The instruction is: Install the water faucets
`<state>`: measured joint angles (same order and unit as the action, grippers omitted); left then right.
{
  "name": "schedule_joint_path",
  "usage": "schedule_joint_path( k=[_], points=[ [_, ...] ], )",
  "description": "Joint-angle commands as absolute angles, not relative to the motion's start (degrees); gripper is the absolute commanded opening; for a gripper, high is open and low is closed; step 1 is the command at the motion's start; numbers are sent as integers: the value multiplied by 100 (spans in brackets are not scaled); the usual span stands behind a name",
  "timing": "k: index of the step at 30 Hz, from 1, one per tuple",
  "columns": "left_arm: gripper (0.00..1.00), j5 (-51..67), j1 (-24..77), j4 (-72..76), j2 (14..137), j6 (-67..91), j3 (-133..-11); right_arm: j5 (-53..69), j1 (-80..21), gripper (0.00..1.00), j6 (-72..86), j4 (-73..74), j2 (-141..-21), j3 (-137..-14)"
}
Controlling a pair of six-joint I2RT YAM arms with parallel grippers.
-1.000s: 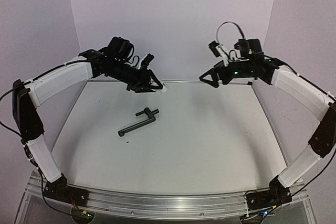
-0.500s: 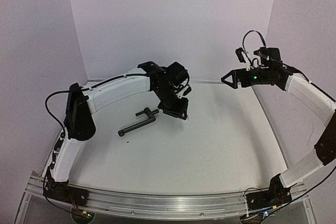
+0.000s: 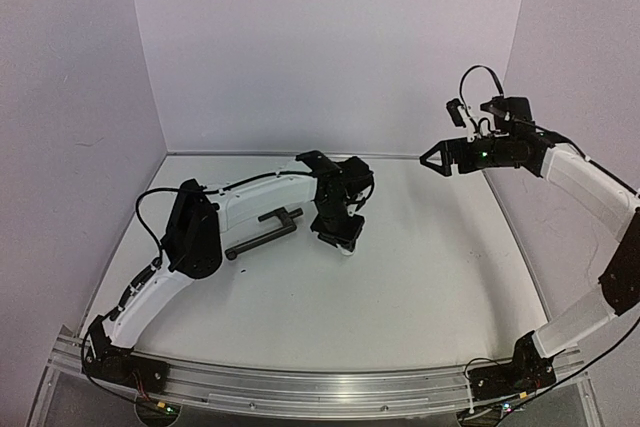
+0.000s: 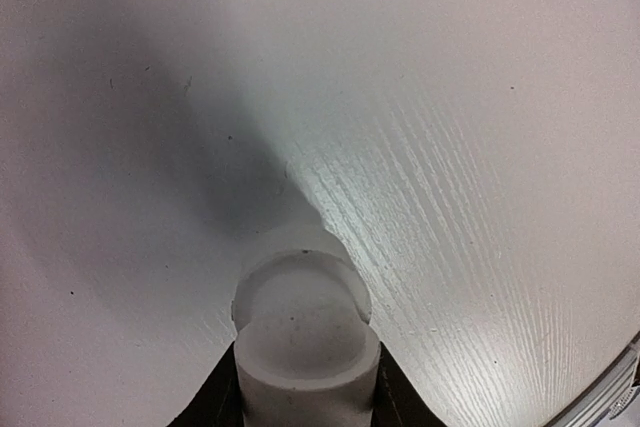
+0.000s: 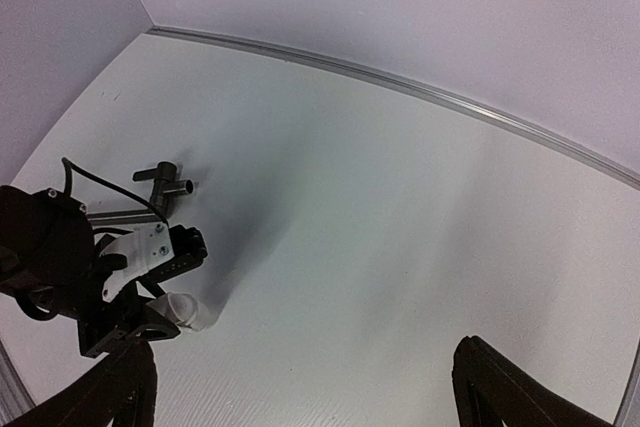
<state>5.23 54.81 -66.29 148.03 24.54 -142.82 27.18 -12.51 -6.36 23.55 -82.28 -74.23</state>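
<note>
Pinching white fitting (image 4: 305,347) between left fingers (image 4: 214,412), black pipe (image 3: 262,238) lying near, right fingers (image 5: 500,385) spread wide

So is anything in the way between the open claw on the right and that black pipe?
Yes: the left gripper, holding the white fitting, hangs low beside the black pipe, roughly between it and the right gripper.

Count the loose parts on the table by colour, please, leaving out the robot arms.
Black: 1, the bent metal pipe.
White: 1, the plastic fitting, held in the left gripper.
Total: 2
</note>
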Motion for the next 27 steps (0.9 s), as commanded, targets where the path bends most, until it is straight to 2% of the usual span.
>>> schedule_joint_path(
  k=[1,10,22,25,27],
  points=[
    [10,269,5502,-6732,14839,2566,-14477,2843,-1235,98,-654,2223,-8076,-7381],
    [11,-180,5546,-6933,14840,2575,-14367,2874,-1239,98,-659,2223,-8054,-7370],
    [18,-19,5546,-6579,14862,2640,-14105,2867,-1237,98,-689,2223,-8024,-7360],
    [25,131,5544,-6541,14861,2672,-14101,2882,-1237,98,-698,2232,-8024,-7356],
    [36,170,5543,-6523,14835,2686,-14082,2883,-1235,98,-703,2232,-8019,-7356]
  ],
)
